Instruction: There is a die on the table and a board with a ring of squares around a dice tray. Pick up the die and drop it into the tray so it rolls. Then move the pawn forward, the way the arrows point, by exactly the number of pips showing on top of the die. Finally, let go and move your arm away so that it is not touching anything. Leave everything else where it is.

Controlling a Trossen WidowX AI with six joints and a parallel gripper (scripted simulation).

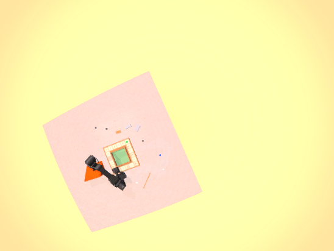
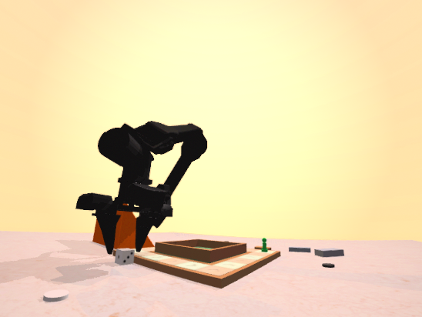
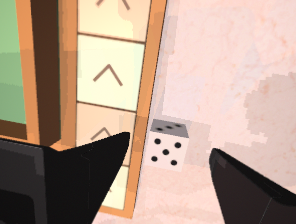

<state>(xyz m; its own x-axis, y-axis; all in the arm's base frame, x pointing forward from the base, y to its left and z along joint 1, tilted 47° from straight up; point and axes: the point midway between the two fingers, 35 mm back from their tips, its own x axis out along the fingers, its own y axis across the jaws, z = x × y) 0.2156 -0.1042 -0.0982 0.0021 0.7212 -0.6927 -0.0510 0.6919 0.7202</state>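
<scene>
The white die (image 2: 124, 256) (image 3: 168, 151) rests on the table close beside the board's outer edge; the wrist view shows five pips on one face and three on another. My gripper (image 2: 124, 251) (image 3: 169, 146) is open and empty, its fingertips apart above and around the die's place, the die showing between them in the wrist view. The board (image 2: 185, 275) (image 3: 152, 55) carries arrow squares around the dice tray (image 1: 130, 155) (image 2: 229, 254), whose floor is green. The green pawn (image 1: 127, 142) (image 2: 264, 245) stands upright on a corner square of the board.
Grey blocks (image 1: 138, 128) (image 2: 329, 252), an orange block (image 1: 118, 131) and dark discs (image 1: 142, 141) (image 2: 328, 265) lie beyond the board. A blue piece (image 1: 159, 155), an orange stick (image 1: 147, 180) and white discs (image 1: 136, 183) (image 2: 56, 295) lie on the table. The orange arm base (image 1: 92, 173) stands beside the board.
</scene>
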